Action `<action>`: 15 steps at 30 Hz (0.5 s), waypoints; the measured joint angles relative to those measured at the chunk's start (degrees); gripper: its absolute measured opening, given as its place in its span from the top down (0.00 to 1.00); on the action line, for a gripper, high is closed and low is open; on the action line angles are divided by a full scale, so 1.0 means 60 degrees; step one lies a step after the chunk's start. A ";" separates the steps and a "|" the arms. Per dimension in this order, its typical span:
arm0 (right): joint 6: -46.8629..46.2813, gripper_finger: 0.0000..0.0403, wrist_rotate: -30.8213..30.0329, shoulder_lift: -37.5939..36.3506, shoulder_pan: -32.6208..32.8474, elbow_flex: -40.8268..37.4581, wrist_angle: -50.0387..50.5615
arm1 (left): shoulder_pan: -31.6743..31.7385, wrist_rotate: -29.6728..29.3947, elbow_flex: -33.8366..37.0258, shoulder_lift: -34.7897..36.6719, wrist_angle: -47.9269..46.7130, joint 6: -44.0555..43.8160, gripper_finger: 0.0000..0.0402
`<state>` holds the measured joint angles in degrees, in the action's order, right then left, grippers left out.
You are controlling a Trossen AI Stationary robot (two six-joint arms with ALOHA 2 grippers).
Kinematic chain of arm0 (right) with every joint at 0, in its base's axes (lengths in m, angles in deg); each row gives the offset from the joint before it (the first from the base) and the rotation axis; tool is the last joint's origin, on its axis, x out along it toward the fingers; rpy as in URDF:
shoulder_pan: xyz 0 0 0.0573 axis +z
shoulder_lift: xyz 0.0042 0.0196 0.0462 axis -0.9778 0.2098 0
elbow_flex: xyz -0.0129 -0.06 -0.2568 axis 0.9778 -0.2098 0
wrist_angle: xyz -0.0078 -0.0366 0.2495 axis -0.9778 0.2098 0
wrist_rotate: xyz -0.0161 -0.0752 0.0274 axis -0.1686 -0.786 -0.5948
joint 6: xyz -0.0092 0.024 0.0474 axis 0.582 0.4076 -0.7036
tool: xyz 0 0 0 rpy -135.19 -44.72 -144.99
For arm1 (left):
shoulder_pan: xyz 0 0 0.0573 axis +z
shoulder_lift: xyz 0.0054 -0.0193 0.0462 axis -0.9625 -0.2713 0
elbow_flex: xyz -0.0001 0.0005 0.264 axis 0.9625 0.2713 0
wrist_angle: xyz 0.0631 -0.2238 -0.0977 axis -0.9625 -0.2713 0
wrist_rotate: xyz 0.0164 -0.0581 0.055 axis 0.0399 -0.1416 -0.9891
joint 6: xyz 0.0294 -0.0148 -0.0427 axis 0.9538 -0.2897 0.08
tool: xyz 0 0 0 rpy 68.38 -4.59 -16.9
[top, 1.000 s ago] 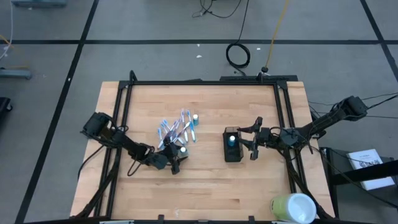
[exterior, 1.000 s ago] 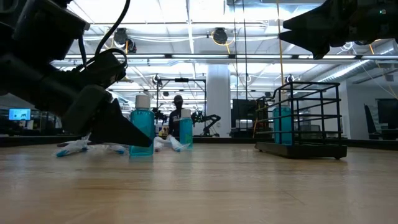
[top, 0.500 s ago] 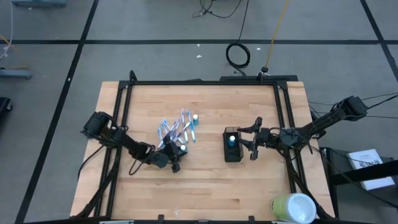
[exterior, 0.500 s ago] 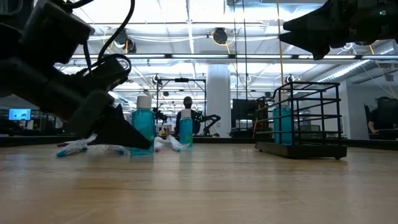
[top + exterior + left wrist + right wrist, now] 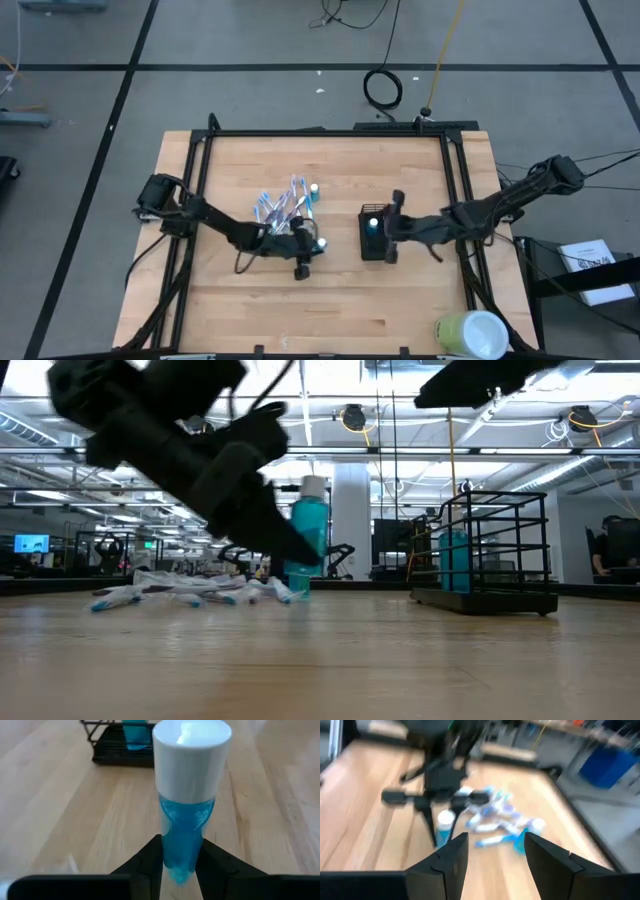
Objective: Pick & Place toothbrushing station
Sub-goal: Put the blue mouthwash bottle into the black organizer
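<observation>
Left jaws [image 5: 180, 862] clamp blue tube [image 5: 187, 815]; right jaws [image 5: 492, 855] released above holder [image 5: 373, 236]; toothbrush pile [image 5: 283, 211] beside.

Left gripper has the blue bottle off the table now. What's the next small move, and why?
Probably carry it toward the black wire holder. The left gripper is shut on the white-capped blue bottle, lifted above the wood, and the holder already stands one such bottle upright. The right gripper hangs open over the holder, so watch clearance.

Centre frame, a translucent blue bottle [image 5: 185, 827] is wearing a white cap. The wire holder [image 5: 373, 236] is showing black against the pale wood-grain bench [image 5: 230, 300]; the toothbrushes [image 5: 283, 208] are showing blue and white.
</observation>
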<state>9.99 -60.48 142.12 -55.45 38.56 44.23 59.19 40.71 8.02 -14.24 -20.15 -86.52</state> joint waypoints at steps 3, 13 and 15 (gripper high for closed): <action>-0.0340 0.54 0.0687 0.0965 -0.0064 0.1062 0.1194 | 0.0143 0.0424 -0.0792 0.0004 -0.0599 0.0609 0.76; -0.0351 0.54 0.2320 0.3316 -0.0589 0.2432 0.1666 | 0.0264 0.0806 -0.1697 0.0004 -0.1239 0.1562 0.76; -0.0371 0.54 0.2610 0.3544 -0.0726 0.2456 0.1552 | 0.0266 0.0796 -0.1710 0.0004 -0.1237 0.1601 0.76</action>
<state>7.76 -44.82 163.39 -59.81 53.30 53.55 60.79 45.49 -2.24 -14.22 -27.57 -76.91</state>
